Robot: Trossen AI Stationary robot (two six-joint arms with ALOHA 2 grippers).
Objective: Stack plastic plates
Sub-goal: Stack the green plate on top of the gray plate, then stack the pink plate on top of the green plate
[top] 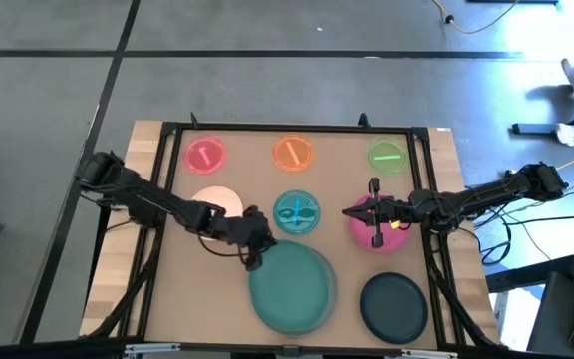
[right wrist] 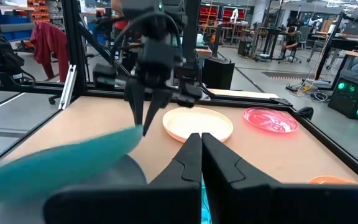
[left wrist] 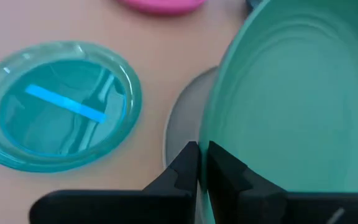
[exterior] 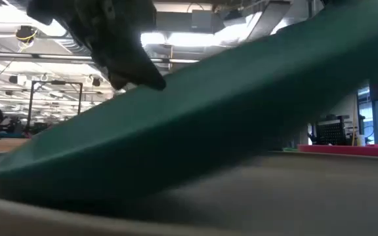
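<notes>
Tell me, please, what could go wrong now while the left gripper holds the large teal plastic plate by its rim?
1. The left gripper pinches only the rim of the large teal plastic plate, which hangs tilted; it may slip out.
2. The round grey plastic plate below is only partly covered, so the teal plate might land off-centre.
3. The medium clear blue plastic plate lies close by and could be pushed.

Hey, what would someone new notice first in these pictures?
The left gripper pinches the rim of the large teal plastic plate, tilting it over a grey plate at the table's front. The right gripper hangs closed above the magenta plate.
</notes>
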